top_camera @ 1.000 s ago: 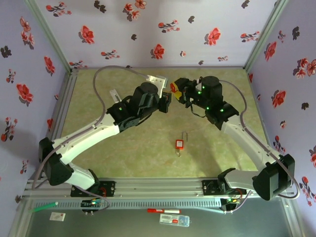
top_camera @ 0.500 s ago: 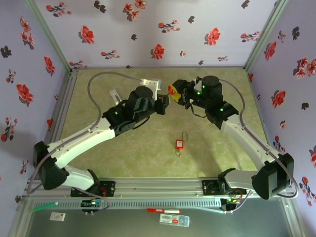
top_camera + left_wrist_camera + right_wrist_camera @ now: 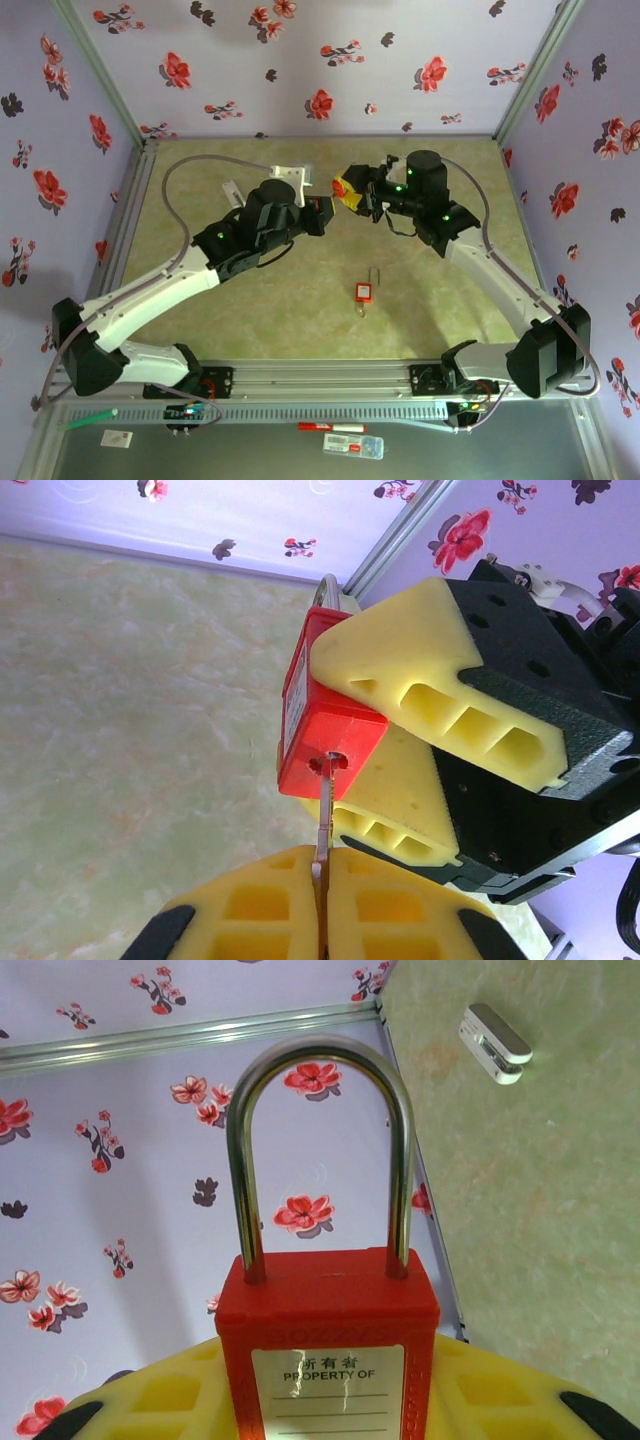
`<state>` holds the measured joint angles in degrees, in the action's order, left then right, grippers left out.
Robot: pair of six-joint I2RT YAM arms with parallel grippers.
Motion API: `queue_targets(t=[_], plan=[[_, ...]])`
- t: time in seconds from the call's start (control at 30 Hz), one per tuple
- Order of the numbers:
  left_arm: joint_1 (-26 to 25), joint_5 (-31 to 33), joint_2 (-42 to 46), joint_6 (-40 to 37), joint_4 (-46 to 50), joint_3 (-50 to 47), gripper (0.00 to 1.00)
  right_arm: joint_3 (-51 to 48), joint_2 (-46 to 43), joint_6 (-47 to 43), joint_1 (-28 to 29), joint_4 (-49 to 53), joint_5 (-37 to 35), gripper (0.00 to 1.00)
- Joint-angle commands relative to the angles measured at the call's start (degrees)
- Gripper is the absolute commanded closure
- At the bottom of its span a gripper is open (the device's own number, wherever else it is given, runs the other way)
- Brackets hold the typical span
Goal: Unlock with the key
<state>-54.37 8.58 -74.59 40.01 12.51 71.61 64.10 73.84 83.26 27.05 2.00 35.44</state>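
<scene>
Key (in left tool) touches padlock in right tool.

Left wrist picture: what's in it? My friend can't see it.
A thin metal key, pinched by the left gripper, points up with its tip at the keyhole of a red padlock. The right gripper clamps the padlock between yellow fingers, above a green table.

Key bow out of sight in left pincer; padlock base cropped in right wrist view.
</scene>
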Motion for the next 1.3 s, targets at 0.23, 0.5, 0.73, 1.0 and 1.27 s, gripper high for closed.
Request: queue_targets(t=[0.23, 0.5, 0.73, 1.0, 1.27], plan=[[-2.8, 8.71, 2.29, 0.29, 1.53, 2.02, 1.0, 1.2, 2.45, -1.86, -0.9, 3.44, -0.26, 1.0], [-4.32, 10.5, 1.35, 3.98, 2.43, 1.67, 1.0, 2.45, 3.85, -1.55, -1.12, 2.07, -0.98, 1.0], [-4.43, 10.34, -1.49, 4.12, 3.88, 3.59, 1.0, 2.84, 4.57, -0.96, -1.04, 1.02, -0.23, 1.0], [-4.43, 9.4, -4.49, 3.6, 5.71, 5.37, 1.0, 2.98, 5.06, -1.0, -1.03, 0.89, 0.58, 1.0], [-4.43, 10.37, -5.39, 1.66, 9.72, 6.27, 1.0, 3.02, 4.91, -1.37, -1.03, 1.18, 0.86, 1.0]])
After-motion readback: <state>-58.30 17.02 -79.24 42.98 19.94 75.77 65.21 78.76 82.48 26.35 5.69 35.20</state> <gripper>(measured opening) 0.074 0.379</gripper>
